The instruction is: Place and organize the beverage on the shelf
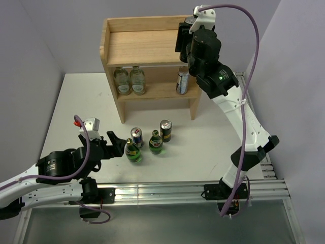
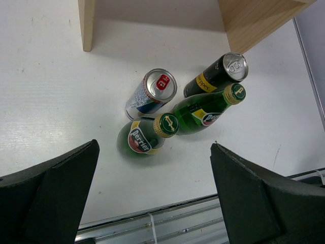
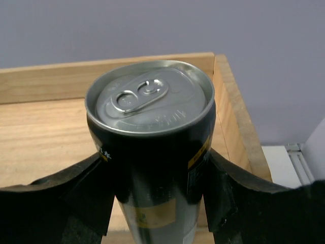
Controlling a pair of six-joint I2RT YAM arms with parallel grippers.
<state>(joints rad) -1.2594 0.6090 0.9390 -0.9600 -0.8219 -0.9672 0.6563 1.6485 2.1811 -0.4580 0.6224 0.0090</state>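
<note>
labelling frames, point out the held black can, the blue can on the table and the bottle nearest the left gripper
held black can (image 3: 150,96), right wrist view, on its silver lid
blue can (image 2: 159,84), left wrist view, on its top
nearest bottle (image 2: 166,124), left wrist view, on its gold cap

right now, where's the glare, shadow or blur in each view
Top external: even light, the shelf shading its own lower tier. Left wrist: green bottles sharp, bright glints on the slim can lid, fingers of the left end effector dark with little detail. Right wrist: black can lid crisp with a mild sheen; fingers of the right end effector almost featureless black.
</note>
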